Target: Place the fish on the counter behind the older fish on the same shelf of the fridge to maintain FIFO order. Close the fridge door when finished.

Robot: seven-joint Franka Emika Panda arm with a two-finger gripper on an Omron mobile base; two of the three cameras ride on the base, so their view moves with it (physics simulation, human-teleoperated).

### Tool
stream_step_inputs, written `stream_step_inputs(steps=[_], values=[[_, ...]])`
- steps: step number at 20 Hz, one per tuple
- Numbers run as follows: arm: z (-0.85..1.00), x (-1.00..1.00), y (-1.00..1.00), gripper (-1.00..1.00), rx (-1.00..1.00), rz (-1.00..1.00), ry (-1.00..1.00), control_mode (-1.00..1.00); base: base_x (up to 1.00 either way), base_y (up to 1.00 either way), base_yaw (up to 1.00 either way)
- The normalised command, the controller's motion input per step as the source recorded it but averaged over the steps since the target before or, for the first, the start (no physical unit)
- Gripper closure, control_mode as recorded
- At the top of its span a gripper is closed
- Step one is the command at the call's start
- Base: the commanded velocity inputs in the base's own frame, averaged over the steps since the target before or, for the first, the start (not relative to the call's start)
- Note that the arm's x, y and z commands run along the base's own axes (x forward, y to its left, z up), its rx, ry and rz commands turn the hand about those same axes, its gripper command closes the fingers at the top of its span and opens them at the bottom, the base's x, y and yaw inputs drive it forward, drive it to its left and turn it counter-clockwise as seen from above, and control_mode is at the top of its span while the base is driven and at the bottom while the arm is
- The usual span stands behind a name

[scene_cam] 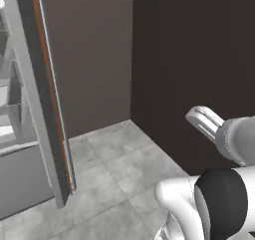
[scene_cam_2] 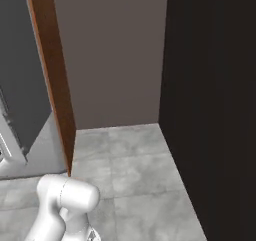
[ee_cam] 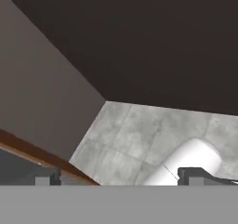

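One arm, jaws [ee_cam: 119, 180]: two tips low in hand view, nothing between them, parted. One grey tiled floor [scene_cam: 124, 154] beyond. One fridge door [scene_cam: 37, 99], open, at 9 o'clock. Two walls meet at 12 o'clock.

Grey tiled floor [scene_cam_2: 135, 185], fridge door [scene_cam: 30, 94] standing open above it

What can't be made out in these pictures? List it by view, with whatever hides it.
- Left base view: the fridge is cut off by the left edge. Only slivers of its shelves show, so what lies on them cannot be told.
- Right base view: the fridge is cut off at the left edge, and its inside faces away.
- Hand view: the gripper is cut off low, with just its fingertips rising.
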Motion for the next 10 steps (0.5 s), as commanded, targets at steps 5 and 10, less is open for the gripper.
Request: stream_step_inputs(steps=[5, 10], values=[[0.0, 0.0, 0.0, -1.0, 0.0, 0.0, 0.0, 1.0, 0.8, -0.32, 0.76], [0.0, 0.0, 0.0, -1.0, 0.0, 0.0, 0.0, 1.0, 0.64, -0.8, 0.57]])
